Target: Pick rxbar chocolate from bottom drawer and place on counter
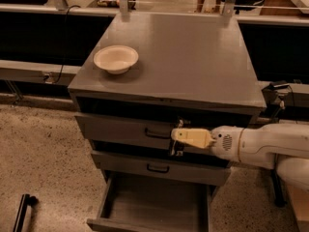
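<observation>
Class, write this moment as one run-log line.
gripper: in front of top drawer | bottom drawer: open, rxbar chocolate not visible | counter: bowl near left edge

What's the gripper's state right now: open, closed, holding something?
Gripper: in front of the upper drawer fronts, above the open bottom drawer; closed; whether it is holding anything cannot be told.

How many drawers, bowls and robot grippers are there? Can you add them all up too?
Drawers: 3, the top drawer, the middle drawer and the bottom drawer, which is pulled open.
Bowls: 1, the bowl on the counter.
Grippers: 1, the gripper in front of the top drawer, beside its handle.
Total: 5.
</observation>
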Controlling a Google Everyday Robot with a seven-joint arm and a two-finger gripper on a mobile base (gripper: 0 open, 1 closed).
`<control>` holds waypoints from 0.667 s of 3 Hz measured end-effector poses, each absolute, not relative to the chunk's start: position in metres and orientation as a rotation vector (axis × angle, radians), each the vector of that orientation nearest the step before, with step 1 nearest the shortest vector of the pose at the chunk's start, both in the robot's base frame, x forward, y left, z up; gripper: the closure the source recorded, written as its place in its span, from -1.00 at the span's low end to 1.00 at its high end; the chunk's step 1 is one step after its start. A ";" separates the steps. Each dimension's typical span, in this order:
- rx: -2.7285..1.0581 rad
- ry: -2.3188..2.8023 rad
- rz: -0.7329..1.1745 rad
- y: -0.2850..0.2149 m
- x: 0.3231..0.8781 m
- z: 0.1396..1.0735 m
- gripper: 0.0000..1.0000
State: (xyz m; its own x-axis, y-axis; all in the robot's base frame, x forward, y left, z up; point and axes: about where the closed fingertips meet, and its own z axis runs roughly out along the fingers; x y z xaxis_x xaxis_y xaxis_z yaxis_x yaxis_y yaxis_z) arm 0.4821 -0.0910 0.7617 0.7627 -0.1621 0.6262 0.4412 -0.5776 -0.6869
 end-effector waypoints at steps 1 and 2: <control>-2.074 -0.179 -0.881 -0.094 0.507 0.796 1.00; -2.090 -0.145 -0.908 -0.094 0.535 0.816 1.00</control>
